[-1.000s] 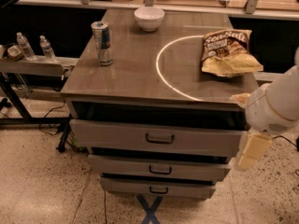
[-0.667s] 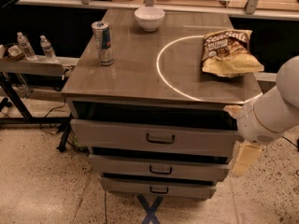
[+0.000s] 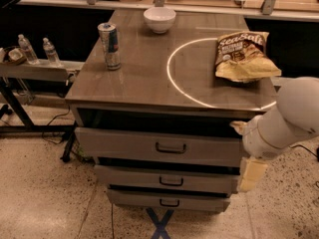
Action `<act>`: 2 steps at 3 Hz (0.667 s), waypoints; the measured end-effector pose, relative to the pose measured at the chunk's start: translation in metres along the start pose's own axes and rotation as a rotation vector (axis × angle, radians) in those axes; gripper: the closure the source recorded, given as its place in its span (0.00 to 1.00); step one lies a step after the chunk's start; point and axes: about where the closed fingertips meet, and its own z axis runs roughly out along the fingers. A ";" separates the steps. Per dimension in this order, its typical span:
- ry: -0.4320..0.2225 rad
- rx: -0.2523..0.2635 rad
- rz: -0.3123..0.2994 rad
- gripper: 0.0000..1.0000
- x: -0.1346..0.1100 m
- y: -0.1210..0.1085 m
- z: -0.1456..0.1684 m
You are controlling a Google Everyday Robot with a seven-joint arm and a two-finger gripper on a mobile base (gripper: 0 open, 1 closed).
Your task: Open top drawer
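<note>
The top drawer [image 3: 149, 146] is the widest, tallest grey wood-look front under the cabinet top, with a small dark pull handle [image 3: 171, 147] at its centre. A dark gap shows above its front. Two shallower grey drawers [image 3: 164, 179] sit below it. My gripper [image 3: 251, 174] hangs from the white arm [image 3: 284, 123] at the right end of the drawer fronts, about level with the middle drawer and well right of the handle. It holds nothing that I can see.
On the cabinet top [image 3: 144, 78] stand a drink can [image 3: 109, 46], a white bowl [image 3: 159, 19] and a chip bag [image 3: 244, 55]. A low shelf with water bottles [image 3: 35, 50] is on the left. A blue X [image 3: 160, 223] marks the floor in front.
The arm and gripper have moved left and down, closer to the right end of the drawers. The drawers have not moved.
</note>
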 end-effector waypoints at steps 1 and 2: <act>0.003 -0.013 -0.014 0.00 0.004 -0.005 0.022; 0.004 -0.023 -0.013 0.23 0.007 -0.012 0.044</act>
